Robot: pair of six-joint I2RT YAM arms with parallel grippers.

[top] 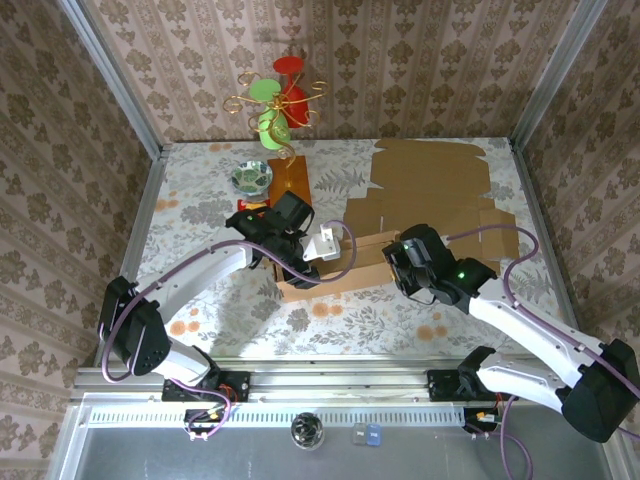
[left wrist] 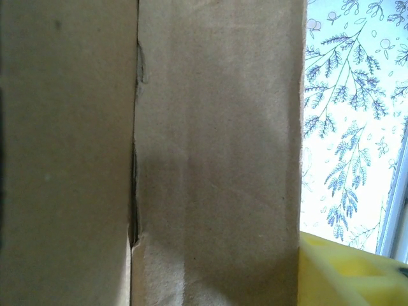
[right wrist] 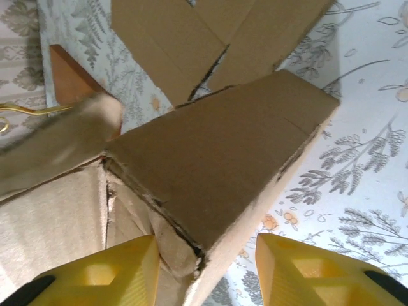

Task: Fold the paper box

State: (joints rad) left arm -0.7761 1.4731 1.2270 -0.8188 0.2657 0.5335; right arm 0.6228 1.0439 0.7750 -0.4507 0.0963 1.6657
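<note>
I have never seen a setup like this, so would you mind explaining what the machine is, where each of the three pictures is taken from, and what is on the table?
These are two robot arms bolted at the near edge of a table. The overhead picture comes from a fixed camera above and behind them. The other two come from cameras on each wrist.

On the flowered table lies a brown cardboard box, mostly folded up, between the arms, with a separate flat cardboard sheet behind it. Behind it stand an orange board, a small glass dish and a wire ornament with red and green pieces.

The right gripper has its yellow fingers on either side of a raised cardboard flap, not clearly pinching it. The left gripper is pressed close against the cardboard; its grip cannot be judged.
</note>
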